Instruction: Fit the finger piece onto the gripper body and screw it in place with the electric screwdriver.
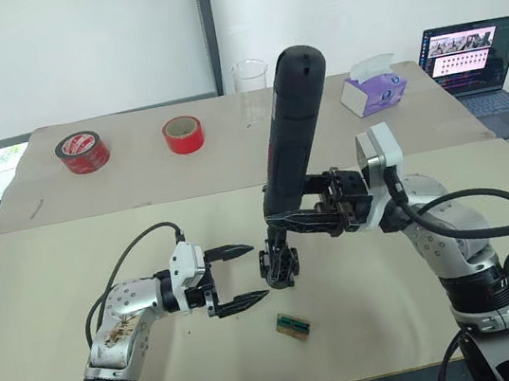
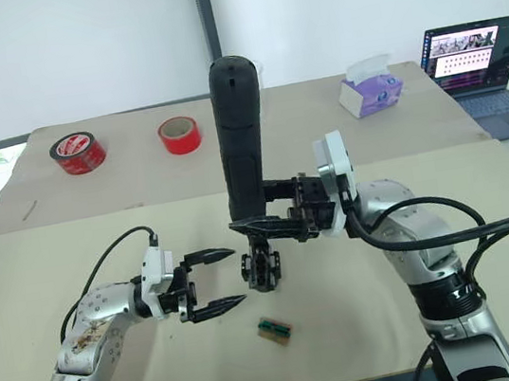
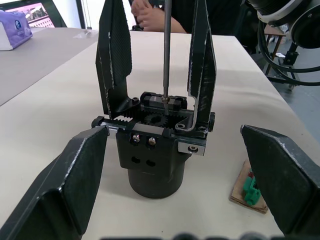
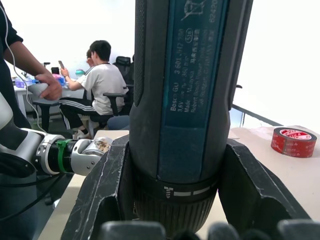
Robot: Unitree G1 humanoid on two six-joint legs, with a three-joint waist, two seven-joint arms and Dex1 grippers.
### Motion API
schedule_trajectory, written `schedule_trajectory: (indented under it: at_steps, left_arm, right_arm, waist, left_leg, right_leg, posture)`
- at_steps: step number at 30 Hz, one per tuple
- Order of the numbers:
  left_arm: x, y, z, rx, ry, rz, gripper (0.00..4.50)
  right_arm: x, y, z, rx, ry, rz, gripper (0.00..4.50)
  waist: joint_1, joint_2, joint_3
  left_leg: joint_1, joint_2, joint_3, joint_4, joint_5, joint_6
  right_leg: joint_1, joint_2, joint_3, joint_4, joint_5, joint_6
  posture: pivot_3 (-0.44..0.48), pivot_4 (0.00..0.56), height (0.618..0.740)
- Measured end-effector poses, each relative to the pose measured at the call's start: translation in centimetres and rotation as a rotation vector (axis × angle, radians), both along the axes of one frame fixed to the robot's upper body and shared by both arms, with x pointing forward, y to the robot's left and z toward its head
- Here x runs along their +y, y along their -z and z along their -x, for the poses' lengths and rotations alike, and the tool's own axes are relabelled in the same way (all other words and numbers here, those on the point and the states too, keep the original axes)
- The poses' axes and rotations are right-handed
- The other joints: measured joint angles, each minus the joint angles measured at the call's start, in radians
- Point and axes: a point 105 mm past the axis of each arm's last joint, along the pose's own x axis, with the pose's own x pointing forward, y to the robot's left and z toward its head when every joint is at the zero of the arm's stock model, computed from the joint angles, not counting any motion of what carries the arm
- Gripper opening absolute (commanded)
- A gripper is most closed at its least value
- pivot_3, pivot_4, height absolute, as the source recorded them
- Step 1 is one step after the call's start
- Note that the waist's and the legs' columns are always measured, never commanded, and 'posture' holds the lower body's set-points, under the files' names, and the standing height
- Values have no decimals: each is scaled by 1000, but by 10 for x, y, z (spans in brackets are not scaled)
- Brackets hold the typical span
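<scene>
Right claw (image 1: 290,221) is clamped on the upright electric screwdriver (image 1: 291,127), whose bit meets the top of the gripper body (image 3: 156,150) standing mid-worktop (image 1: 74,265). Left claw (image 1: 238,274), fingers spread, waits just beside that body.

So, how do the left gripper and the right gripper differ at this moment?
The left gripper is open and holds nothing; the right gripper is shut on the electric screwdriver, which stands upright. The left gripper's fingers point at the gripper body without touching it; the right gripper sits higher, with the screwdriver's bit down on that body. Both have two black fingers.
</scene>
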Motion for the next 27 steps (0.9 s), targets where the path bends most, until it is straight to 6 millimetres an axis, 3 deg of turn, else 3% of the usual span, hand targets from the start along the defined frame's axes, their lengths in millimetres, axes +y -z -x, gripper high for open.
schedule_trajectory:
  at_steps: [27]
  left_arm:
    - [2,9,3,22,-15,-8,4500]
  right_arm:
    - [4,-1,4,9,-19,2,1916]
  waist:
    - [-3,0,0]
  left_leg:
    - [0,0,0,0,0,0]
  right_leg:
    - [0,0,0,0,0,0]
  posture:
    - [0,150,740]
